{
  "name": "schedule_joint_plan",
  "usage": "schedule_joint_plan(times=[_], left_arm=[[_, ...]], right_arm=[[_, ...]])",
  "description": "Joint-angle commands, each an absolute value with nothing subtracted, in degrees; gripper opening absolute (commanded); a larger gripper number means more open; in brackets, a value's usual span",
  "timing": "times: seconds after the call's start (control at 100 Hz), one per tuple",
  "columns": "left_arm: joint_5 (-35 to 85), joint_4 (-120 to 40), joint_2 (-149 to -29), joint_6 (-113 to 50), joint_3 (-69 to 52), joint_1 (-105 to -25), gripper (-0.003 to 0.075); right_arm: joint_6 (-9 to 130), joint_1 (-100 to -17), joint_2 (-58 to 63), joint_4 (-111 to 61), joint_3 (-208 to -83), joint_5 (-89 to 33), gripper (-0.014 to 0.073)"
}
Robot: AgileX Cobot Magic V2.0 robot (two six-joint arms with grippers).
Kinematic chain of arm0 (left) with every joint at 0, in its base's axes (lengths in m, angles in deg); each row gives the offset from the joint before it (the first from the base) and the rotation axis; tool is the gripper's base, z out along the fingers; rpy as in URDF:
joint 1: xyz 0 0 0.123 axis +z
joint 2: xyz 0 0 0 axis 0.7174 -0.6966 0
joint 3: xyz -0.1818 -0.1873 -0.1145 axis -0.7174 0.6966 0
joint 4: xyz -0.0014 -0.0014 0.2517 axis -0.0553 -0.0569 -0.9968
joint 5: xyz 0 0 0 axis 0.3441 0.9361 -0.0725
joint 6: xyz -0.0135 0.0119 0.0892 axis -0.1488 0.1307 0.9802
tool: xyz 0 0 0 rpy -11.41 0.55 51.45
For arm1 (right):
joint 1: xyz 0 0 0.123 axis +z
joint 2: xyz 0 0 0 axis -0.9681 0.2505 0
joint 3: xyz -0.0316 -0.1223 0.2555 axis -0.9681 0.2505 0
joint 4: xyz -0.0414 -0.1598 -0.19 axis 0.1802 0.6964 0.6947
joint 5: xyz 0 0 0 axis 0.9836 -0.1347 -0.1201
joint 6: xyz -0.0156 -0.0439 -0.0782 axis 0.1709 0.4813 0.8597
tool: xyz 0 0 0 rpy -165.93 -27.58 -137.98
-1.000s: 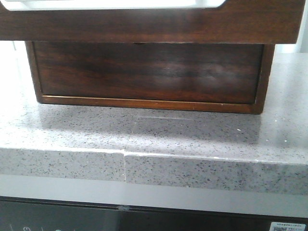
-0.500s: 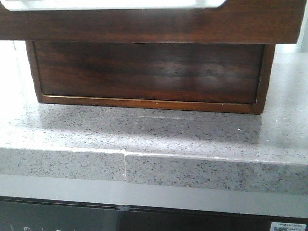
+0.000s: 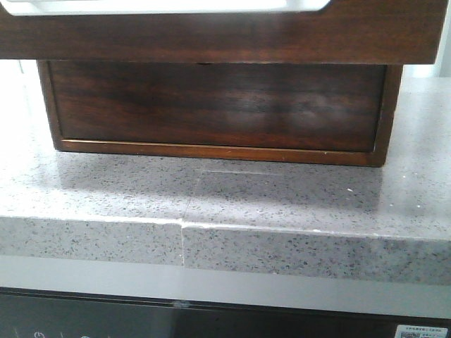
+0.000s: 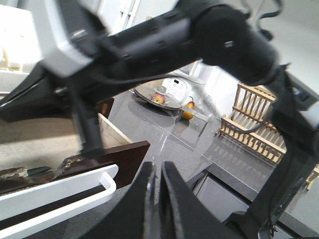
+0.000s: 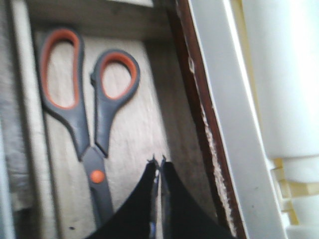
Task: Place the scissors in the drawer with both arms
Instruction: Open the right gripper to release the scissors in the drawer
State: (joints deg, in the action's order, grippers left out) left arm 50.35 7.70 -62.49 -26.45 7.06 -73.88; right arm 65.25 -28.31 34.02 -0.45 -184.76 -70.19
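Observation:
The scissors (image 5: 83,117), grey with orange-lined handles, lie flat on the pale floor inside the open drawer (image 5: 195,107). My right gripper (image 5: 158,162) is shut and empty, its tips just beside the scissors' blades and apart from them. In the left wrist view my left gripper (image 4: 155,172) is shut and empty, over the counter just off the drawer's dark brown front corner (image 4: 130,159) and its white insert (image 4: 60,194). The black right arm (image 4: 164,40) reaches over the drawer. In the front view the pulled-out drawer (image 3: 225,35) fills the top; neither gripper shows there.
A dark wooden cabinet body (image 3: 218,105) stands on the grey speckled counter (image 3: 211,201). A dark appliance panel (image 3: 211,324) sits below the counter edge. A plate with fruit (image 4: 158,98), a pear (image 4: 188,112) and a wooden rack (image 4: 256,129) stand farther along the counter.

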Motion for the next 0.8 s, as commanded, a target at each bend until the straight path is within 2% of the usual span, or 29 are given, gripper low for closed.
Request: schedule_joint_plan(times=[0.0, 0.2, 0.34, 0.5, 0.63, 0.79], left_arm=[[48.3, 8.8, -62.7, -26.4, 5.1, -74.2, -0.0020], [46.3, -2.5, -62.0, -26.4, 5.1, -74.2, -0.0020], [41.7, -12.8, -58.6, -29.8, 5.1, -74.2, -0.0020], [40.7, -32.1, -53.7, -42.0, 5.3, -74.2, -0.0020], [41.0, -47.1, -50.7, -52.1, 6.9, -74.2, -0.0020], [40.9, -51.3, -49.9, -55.0, 9.5, -74.2, -0.0020]], right_arm=[[65.5, -26.6, 28.1, -2.2, -186.3, -67.4, -0.0074], [65.5, -24.9, 19.4, -8.4, -185.1, -67.8, -0.0068], [63.8, -24.9, 10.6, -8.4, -178.0, -66.9, -0.0044], [57.8, -24.9, -3.1, -6.2, -161.8, -57.9, -0.0044], [50.5, -24.9, -17.0, 2.5, -146.3, -49.0, -0.0045], [46.5, -24.9, -31.7, 8.4, -131.1, -47.7, -0.0045]])
